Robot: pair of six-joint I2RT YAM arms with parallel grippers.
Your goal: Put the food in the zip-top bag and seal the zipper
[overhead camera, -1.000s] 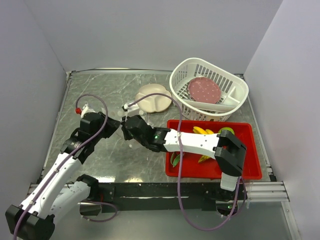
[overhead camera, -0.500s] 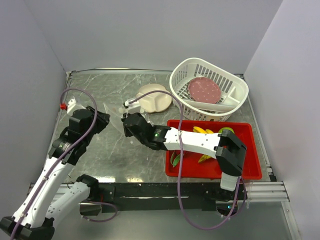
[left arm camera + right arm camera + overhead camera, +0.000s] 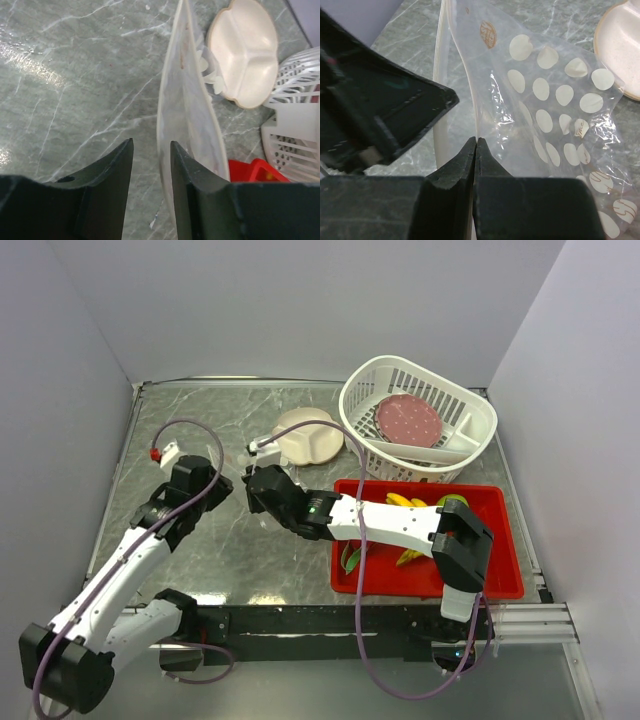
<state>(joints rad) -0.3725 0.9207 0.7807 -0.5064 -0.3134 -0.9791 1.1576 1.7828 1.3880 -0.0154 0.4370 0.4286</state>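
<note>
The right tool [image 3: 250, 483] is pinched together on the mouth edge of the zip-top bag [image 3: 555, 100], its two fingers meeting with the clear film between them. The whitish zipper [image 3: 439, 90] runs just beside that grip. The bag, printed with white dots, hangs just to the near left of the cream divided plate [image 3: 310, 435] and above the grey marbled table [image 3: 200, 420]. From the left wrist it shows edge-on, with its far end close to the plate. The left tool [image 3: 151, 145] sits farther to the near left of the plate. Its fingers stand apart with the bag's edge showing between them, close to one finger. The food is not in the bag. The banana [image 3: 400, 502] and the green apple [image 3: 455, 502] lie in the red tray [image 3: 500, 570], to the near right of the plate. The dragon fruit [image 3: 349, 560] lies there too, mostly hidden under the right arm. The white slotted basket [image 3: 345, 400] stands just right of the plate and holds the reddish speckled disc [image 3: 407, 420].
</note>
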